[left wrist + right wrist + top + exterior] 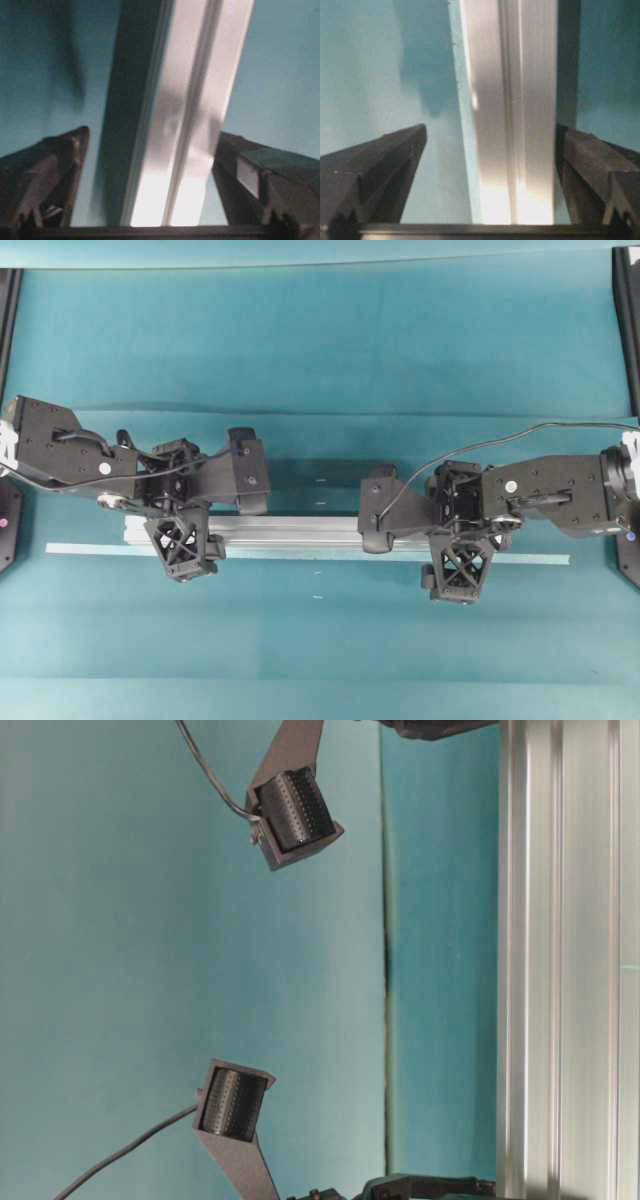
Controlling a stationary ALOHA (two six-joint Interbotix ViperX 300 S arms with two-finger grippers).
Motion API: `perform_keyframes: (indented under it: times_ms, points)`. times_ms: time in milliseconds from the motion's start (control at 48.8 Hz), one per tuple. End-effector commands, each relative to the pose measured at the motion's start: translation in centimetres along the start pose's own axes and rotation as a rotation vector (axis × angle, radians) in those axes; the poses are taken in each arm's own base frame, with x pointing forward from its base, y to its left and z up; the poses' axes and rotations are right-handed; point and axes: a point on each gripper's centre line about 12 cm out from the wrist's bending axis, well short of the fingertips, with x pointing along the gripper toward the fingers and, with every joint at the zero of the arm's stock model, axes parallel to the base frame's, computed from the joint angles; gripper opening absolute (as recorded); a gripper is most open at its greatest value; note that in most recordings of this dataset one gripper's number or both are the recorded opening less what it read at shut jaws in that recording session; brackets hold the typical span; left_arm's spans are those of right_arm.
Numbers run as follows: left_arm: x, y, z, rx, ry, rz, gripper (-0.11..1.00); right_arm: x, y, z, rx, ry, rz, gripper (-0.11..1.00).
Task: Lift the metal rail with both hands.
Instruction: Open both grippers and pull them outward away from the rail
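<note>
Rail first: we see the metal rail [290, 531] lying flat and lengthwise on the teal surface [320, 350], its grooved silver face catching the light. Along its near side, parallel and just beside it, lies a thin pale tape strip [520, 559] that reaches farther out at both ends than the rail.

Over the rail's left part we find the left end effector [180, 530], straddling the bar. In the left wrist view its two fingers [47, 175] stand wide apart on either side of the rail [185, 125], with teal surface showing between each finger and the metal, so it has hold of nothing.

Over the rail's right part sits the right end effector [458, 540]. The right wrist view shows its fingers [380, 165] spread just as wide, the rail [512, 110] running between them. The finger on the left of that view is clearly off the metal; the other is close beside the rail's edge, and we cannot tell whether it touches. It grips nothing.

From table level, the rail [565, 960] fills one side of the picture, and two black camera housings [295, 815] with cables hang above the surface beyond it.
</note>
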Motion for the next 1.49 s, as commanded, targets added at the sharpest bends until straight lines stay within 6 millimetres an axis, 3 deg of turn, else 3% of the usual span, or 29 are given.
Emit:
perform_keyframes:
  times_ms: [0,205,348,512,880,1229,1474]
  points:
    - [-0.4,-0.1,0.3,0.007,-0.018,-0.003,0.91,0.0,0.1,0.2,0.001,-0.006,0.003,0.99]
    - [-0.4,-0.2,0.3,0.014,-0.018,-0.004,0.91,-0.4,0.0,0.6,-0.006,-0.026,-0.001,0.99]
    - [-1.8,-0.3,0.4,0.014,-0.059,-0.013,0.91,-2.5,-0.3,1.2,0.009,-0.096,0.005,0.99]
    - [-4.7,-0.3,0.2,0.017,-0.132,-0.027,0.91,-6.1,-0.7,1.6,0.024,-0.219,0.013,0.99]
    - [-13.4,-1.0,-0.5,0.034,-0.393,-0.096,0.91,-13.9,-1.1,1.1,0.033,-0.514,0.028,0.99]
    - [-18.3,-0.6,-1.5,0.03,-0.563,-0.131,0.91,-18.6,-1.1,-0.1,0.029,-0.817,0.046,0.99]
    - [-21.8,-0.3,-2.0,0.03,-0.73,-0.163,0.91,-22.2,-1.1,-2.6,0.024,-1.019,0.065,0.99]
